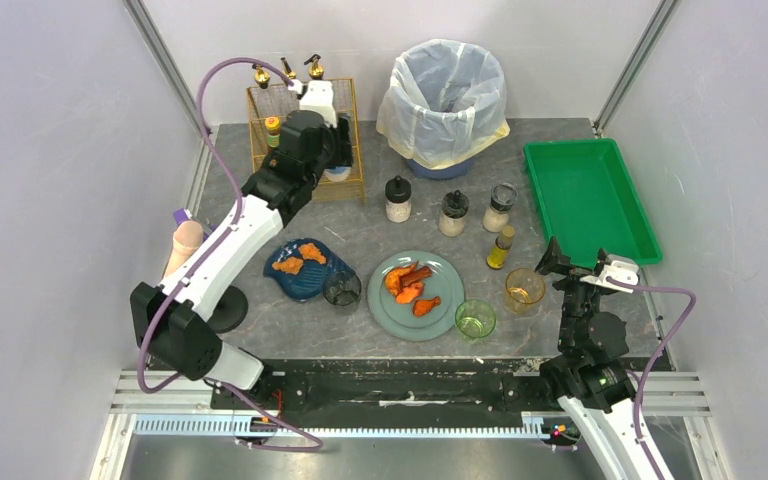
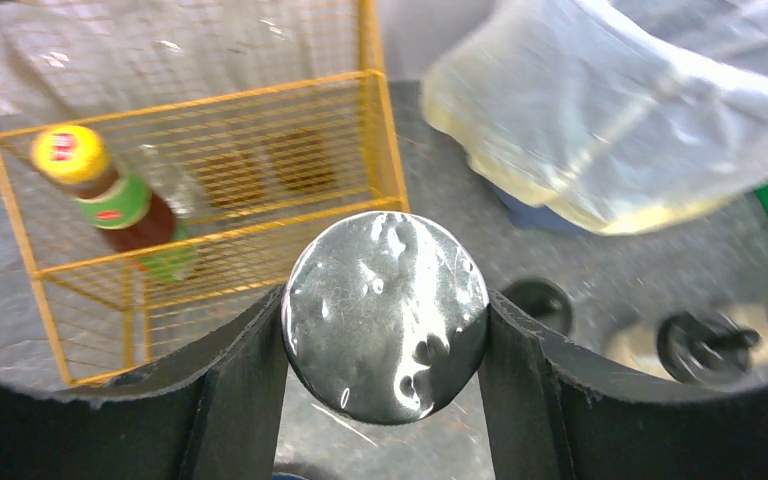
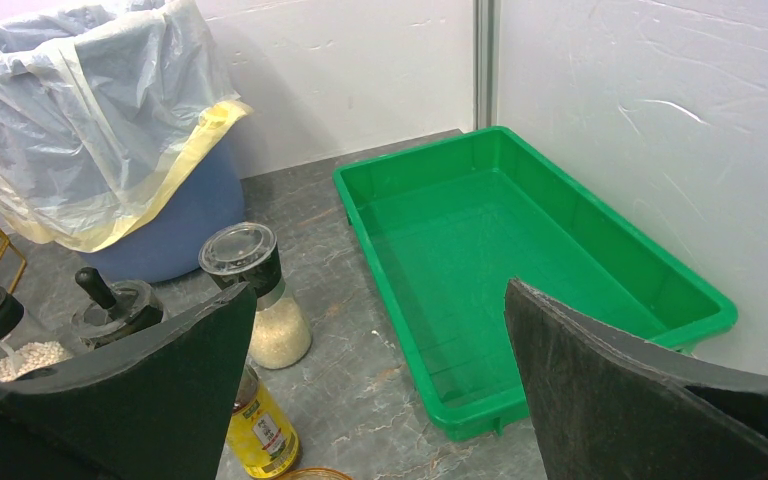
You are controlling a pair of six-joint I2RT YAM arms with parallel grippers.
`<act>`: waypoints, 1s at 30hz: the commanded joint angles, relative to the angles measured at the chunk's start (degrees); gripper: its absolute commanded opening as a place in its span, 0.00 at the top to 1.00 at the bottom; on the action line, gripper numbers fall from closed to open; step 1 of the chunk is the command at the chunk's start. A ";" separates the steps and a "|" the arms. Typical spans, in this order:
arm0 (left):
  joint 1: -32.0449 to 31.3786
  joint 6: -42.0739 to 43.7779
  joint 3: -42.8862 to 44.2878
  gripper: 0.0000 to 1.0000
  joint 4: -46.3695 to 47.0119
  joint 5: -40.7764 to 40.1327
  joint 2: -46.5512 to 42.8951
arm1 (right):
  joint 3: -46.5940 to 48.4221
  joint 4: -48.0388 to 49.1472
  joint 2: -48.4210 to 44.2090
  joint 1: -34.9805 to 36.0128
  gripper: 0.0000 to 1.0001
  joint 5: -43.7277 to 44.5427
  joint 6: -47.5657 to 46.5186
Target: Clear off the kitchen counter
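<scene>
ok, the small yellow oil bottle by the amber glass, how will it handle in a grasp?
The oil bottle is tall and narrow, so a high push would probably tip it. It looks filled with dark brown liquid: likely heavy for its size. Smooth sides may slip in the right fingers; the amber glass stands close.

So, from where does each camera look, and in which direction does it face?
Top external: above and behind the bases, looking down on the dark grey veined kitchen counter; left arm and right arm show.
Left wrist: on the left arm, facing the yellow wire basket; left tool grips a shiny silver round-ended container.
Right wrist: on the right arm, facing the green plastic tray; open right tool shows.
Shared: both wrist views see the blue bin with pale plastic liner.
</scene>
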 commanded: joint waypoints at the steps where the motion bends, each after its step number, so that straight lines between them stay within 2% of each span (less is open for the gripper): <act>1: 3.67 2.46 5.01 0.89 9.37 -2.16 -0.03 | 1.30 0.81 -9.63 0.17 0.02 0.09 -0.06; 14: 13.06 3.26 14.40 0.90 14.23 -2.36 13.14 | 0.92 1.34 -9.63 0.18 0.02 0.19 -0.52; 23: 16.08 2.60 15.27 0.89 16.09 -2.50 21.32 | 0.89 1.60 -9.63 0.21 0.02 0.15 -0.77; 30: 16.27 0.38 13.39 0.82 15.56 -1.44 25.64 | 0.77 1.69 -9.63 0.21 0.02 0.08 -0.92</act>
